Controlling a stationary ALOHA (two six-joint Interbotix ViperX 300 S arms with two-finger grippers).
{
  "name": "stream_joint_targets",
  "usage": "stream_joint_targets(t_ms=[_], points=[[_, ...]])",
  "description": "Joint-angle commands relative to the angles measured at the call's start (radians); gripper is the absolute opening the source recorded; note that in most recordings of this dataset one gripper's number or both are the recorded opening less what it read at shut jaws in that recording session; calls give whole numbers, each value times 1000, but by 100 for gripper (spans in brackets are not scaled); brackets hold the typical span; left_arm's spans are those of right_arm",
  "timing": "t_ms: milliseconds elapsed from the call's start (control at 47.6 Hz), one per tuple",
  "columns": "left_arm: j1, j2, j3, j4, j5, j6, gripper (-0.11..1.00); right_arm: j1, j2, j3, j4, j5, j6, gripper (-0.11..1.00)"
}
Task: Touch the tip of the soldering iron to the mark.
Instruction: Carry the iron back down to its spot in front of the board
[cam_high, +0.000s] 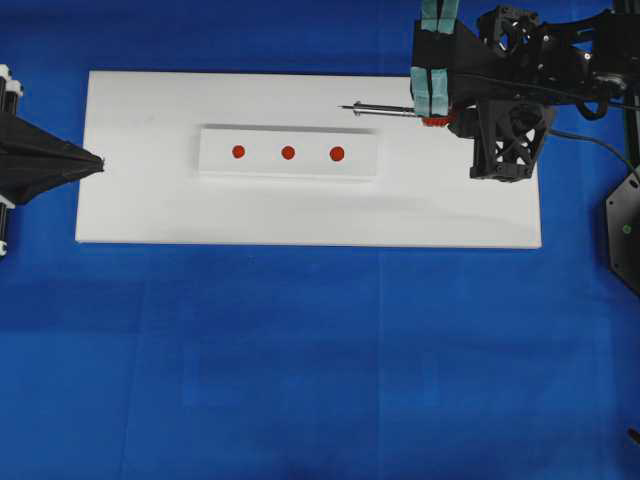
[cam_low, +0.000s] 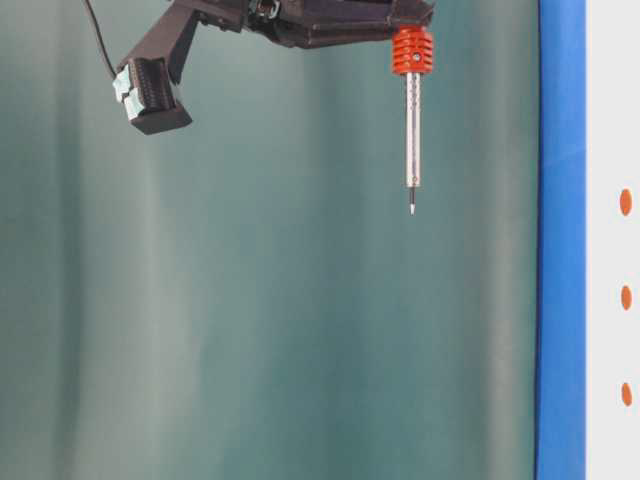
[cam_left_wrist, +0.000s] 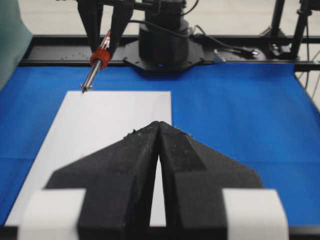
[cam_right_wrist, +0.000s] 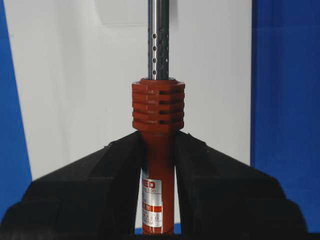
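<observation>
The soldering iron (cam_high: 385, 110) has an orange-red handle (cam_right_wrist: 158, 107) and a perforated silver shaft. My right gripper (cam_high: 432, 118) is shut on the handle just behind its ribbed collar, and holds it level above the white board (cam_high: 150, 200). The iron's tip (cam_high: 345, 107) points left, beyond the far edge of the white strip (cam_high: 215, 150), and stays well off the surface in the table-level view. On the strip, the mark (cam_high: 337, 153) is the rightmost of three red dots, also visible (cam_low: 625, 201). My left gripper (cam_high: 100, 163) rests shut and empty at the board's left edge.
Two smaller red dots (cam_high: 288, 153) (cam_high: 238, 152) lie left of the mark. Blue cloth (cam_high: 300, 360) covers the table around the board. The iron's black cord (cam_high: 590, 140) trails off past the right arm. The right arm's base (cam_left_wrist: 162, 45) stands beyond the board's far end.
</observation>
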Motion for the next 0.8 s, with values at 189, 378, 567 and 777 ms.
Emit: stream_joint_targets(t_ms=[189,378,567,777], points=[[0,3,-12,2,-11,-6,0,83,-44,2,-3,-3,104,7],[0,3,-14,0,-12,-6,0,206,-57,20,-3,-8,212,7],[0,2,-14,2,-12,-6,0,344,-48,18,-20,-12,339,7],[0,-2,-14,2,-12,-6,0,503,-25,11,-107,-8,545,7]])
